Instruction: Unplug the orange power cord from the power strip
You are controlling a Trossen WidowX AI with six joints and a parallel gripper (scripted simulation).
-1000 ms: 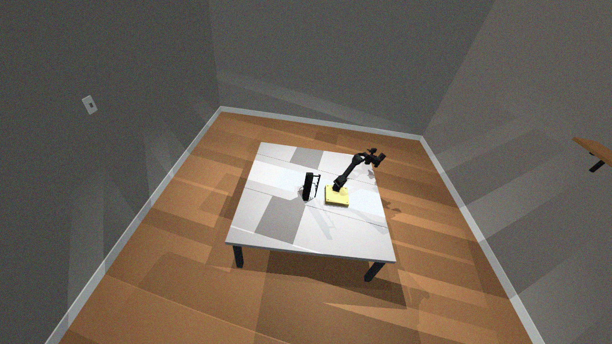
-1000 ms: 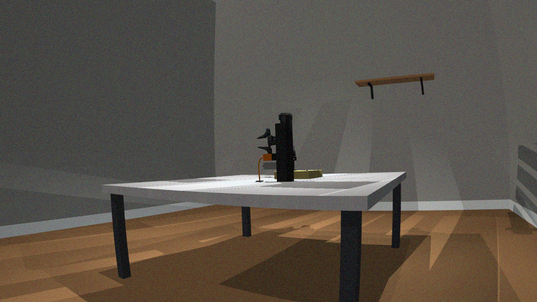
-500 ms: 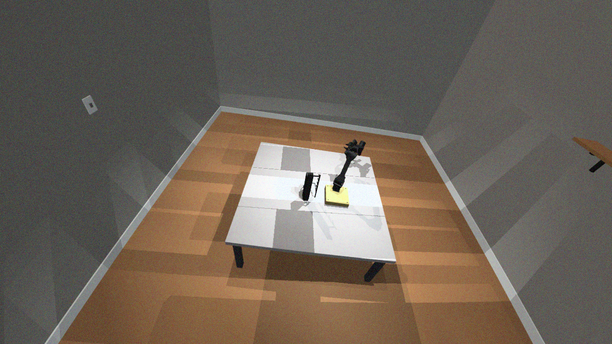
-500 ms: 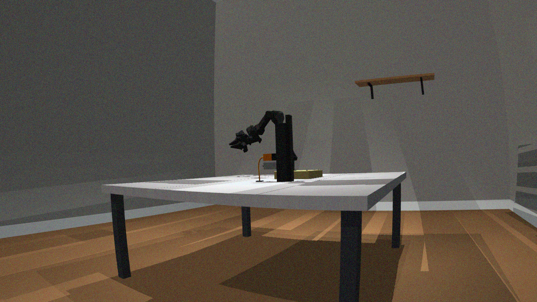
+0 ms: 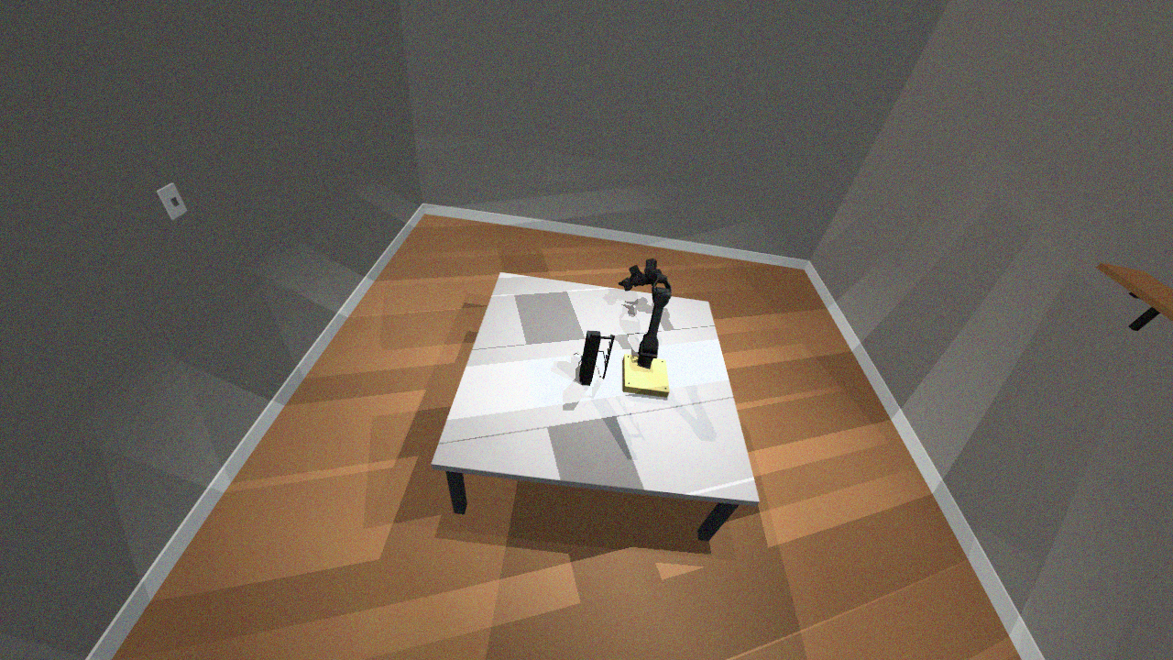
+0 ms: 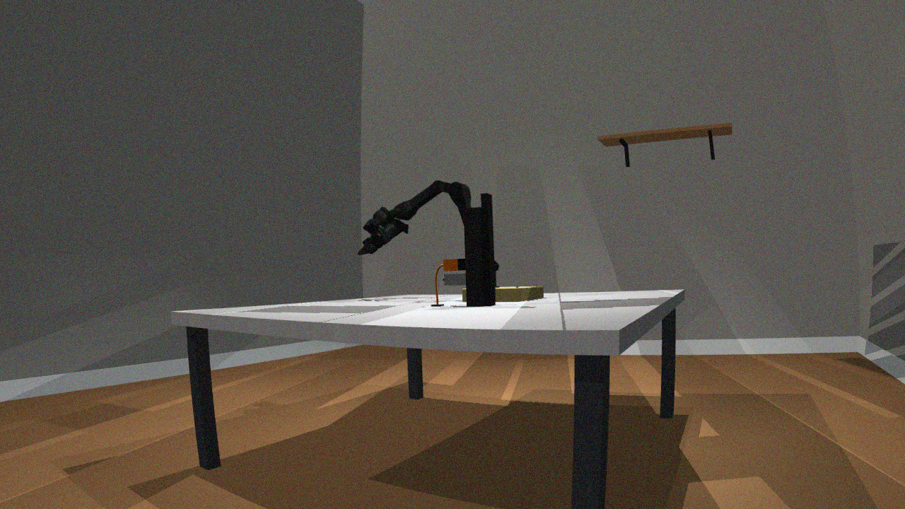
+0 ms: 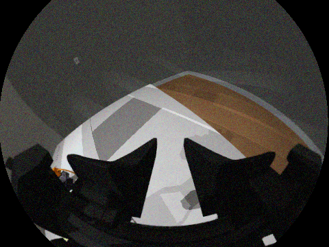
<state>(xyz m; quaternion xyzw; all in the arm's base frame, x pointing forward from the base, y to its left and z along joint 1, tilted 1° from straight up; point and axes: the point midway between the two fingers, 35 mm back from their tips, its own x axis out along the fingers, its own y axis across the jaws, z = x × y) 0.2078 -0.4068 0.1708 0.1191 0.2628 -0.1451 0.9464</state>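
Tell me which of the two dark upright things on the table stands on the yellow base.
The robot arm, which rises from the yellow base. The other, the power strip, stands apart from that base, on the table itself.

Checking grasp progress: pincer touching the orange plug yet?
Apart. Exterior view: pincer hangs in air, up and left of the orange plug, with wall showing between them.

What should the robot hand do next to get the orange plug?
Probably swing down toward the orange plug. The gripper hangs in the air away from it, holding nothing, and its fingers stand narrowed with only table between them, so widening them first seems wise.
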